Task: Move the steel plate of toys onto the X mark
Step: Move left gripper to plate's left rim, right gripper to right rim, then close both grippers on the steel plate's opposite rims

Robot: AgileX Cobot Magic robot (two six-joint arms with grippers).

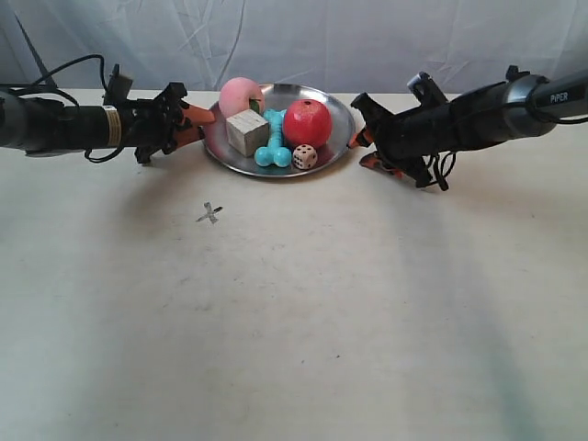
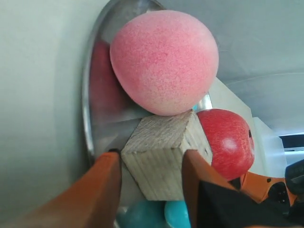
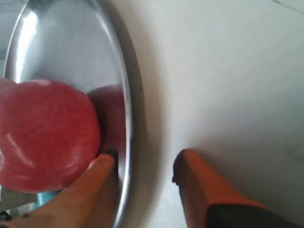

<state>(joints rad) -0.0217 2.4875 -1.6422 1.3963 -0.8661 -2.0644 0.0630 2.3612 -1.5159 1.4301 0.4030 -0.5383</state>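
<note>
The steel plate (image 1: 338, 129) sits at the table's far middle, holding the pink ball (image 1: 241, 96), red apple-like ball (image 1: 307, 123), wooden cube (image 1: 247, 131), turquoise bone (image 1: 273, 147) and die (image 1: 304, 156). The X mark (image 1: 209, 214) lies on the table in front of the plate's left side, apart from it. My left gripper (image 1: 195, 124) is open at the plate's left rim (image 2: 88, 109); beyond its fingers I see the cube (image 2: 164, 152) and pink ball (image 2: 164, 61). My right gripper (image 3: 145, 161) is open and straddles the right rim (image 3: 126, 118), one finger inside by the red ball (image 3: 42, 137).
The pale tabletop (image 1: 303, 331) stretches wide in front of the plate. A wrinkled grey backdrop (image 1: 303, 37) closes the far edge. Black cables (image 1: 64, 69) loop over the arm at the exterior view's left.
</note>
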